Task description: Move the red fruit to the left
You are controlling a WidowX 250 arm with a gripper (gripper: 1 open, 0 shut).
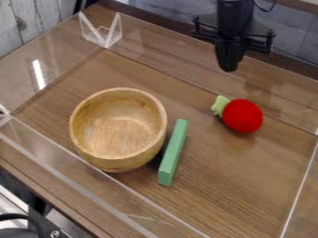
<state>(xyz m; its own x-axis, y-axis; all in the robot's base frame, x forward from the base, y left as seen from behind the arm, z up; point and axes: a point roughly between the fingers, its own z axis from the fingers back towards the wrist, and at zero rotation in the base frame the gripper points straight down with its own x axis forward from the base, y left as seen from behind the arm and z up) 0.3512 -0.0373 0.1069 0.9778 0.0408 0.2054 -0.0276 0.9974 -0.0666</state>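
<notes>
Strawberry [241,116] is sitting on the bench [267,167] over by the right edge, about halfway back, with its green leafy top pointing left toward the middle. Nothing is touching it. The robot's fingers [230,63] are pinched together with nothing between them, pointing pretty much straight down and hanging in the air above and behind the strawberry, closer to the back edge, with a clear gap down to the fruit. Wooden bowl [118,128] is on the left half of the bench, nearer the front, and looks to have nothing in it. A flat green bar [173,152] lies just beside the bowl on its right, running roughly front to back with a slight tilt, so it ends up between the bowl and the strawberry. Clear plastic walls [37,163] run round the bench edges, and a little clear stand [100,30] sits at the back left corner.
</notes>
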